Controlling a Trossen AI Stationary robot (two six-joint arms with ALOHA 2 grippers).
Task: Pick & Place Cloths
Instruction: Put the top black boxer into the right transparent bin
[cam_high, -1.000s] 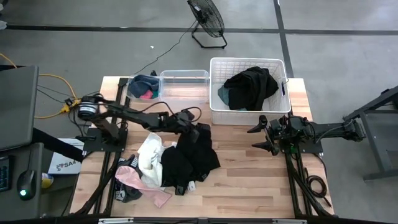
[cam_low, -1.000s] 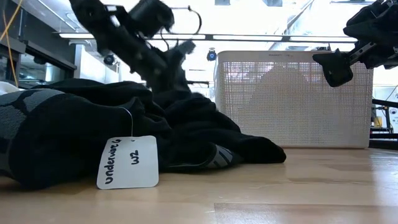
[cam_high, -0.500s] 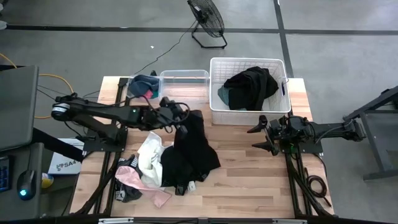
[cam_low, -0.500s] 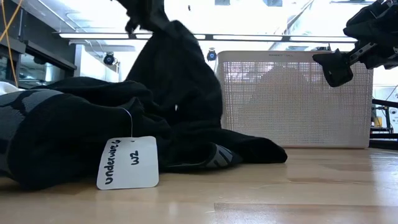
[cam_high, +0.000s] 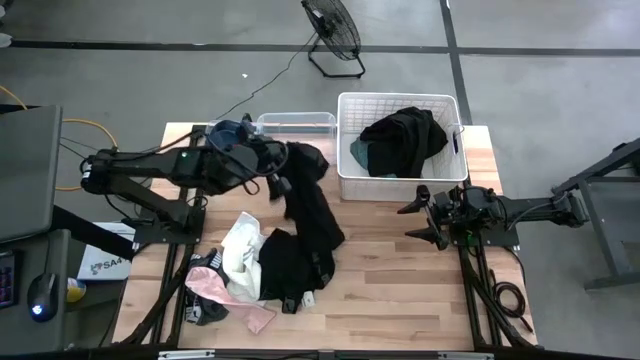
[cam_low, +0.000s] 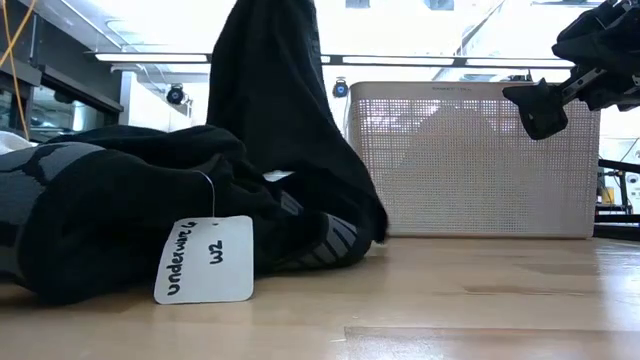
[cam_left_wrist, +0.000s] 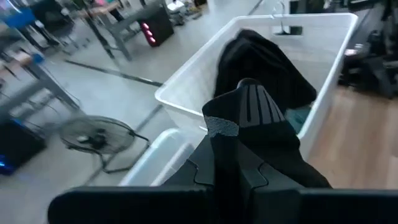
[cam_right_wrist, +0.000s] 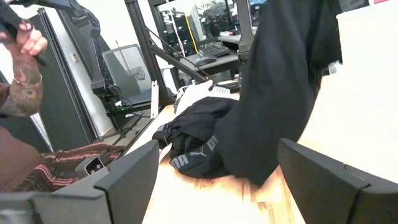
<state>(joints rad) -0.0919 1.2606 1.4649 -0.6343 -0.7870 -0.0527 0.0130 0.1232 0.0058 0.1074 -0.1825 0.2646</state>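
My left gripper is raised near the table's far edge, over the front of the right clear bin, left of the white basket, shut on a long black garment. The rest of the cloths lie in a pile near the left front: black, white and pink. A paper tag lies at the front of the pile. More black and teal cloths fill the basket. My right gripper hangs open above the table's right side, touching nothing. My left gripper pinches the black garment by its upper end between the two fingers, which hide the exact spot. The garment hangs stretched below the gripper. Its lower end rests on the black pile.
Two clear bins stand along the far edge, one holding navy and pink cloth, one beside it. Bare wood lies between the pile and my right gripper. A person's tattooed arm shows beyond the table.
My left gripper has risen and moved toward the table's far edge, staying shut. The black garment has been drawn up from a crumpled heap into a long hanging strip; its upper part has lifted clear while its lower end has stayed on the pile.
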